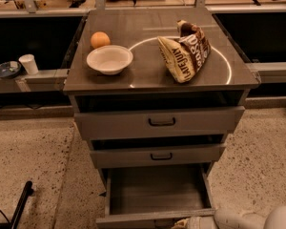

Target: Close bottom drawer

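Observation:
The bottom drawer (155, 192) of the grey metal cabinet stands pulled far out, its shallow grey tray bare and its front edge (155, 217) near the bottom of the view. Its handle is hidden. My gripper (188, 222) shows at the bottom edge, right of centre, just in front of the drawer's front, with the pale arm (257, 219) trailing to the right. Only its top shows.
The two upper drawers (159, 122) (158, 155) stick out a little. On the cabinet top sit a white bowl (109, 59), an orange (100, 39) and a chip bag (186, 51). A white cup (28, 64) stands on the left ledge. A black bar (20, 206) lies on the floor at left.

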Controlling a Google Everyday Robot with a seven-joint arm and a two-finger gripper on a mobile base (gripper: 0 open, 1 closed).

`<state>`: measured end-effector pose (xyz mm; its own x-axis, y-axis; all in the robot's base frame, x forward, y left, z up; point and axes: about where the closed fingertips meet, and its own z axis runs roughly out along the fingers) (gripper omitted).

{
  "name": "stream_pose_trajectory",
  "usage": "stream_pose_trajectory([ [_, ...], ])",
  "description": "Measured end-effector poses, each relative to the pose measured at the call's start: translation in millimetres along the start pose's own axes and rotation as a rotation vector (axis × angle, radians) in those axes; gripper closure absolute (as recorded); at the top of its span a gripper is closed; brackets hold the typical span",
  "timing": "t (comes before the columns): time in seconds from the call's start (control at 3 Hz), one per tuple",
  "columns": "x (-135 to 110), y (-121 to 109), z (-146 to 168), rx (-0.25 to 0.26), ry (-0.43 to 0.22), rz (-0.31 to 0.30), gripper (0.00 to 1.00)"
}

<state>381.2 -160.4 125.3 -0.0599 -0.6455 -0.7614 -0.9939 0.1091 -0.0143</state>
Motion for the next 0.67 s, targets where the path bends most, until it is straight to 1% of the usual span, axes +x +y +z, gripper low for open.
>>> stream_pose_trajectory([
  [0.67, 0.0, 0.1, 0.1, 0.000, 0.000, 0.000, 0.36],
])
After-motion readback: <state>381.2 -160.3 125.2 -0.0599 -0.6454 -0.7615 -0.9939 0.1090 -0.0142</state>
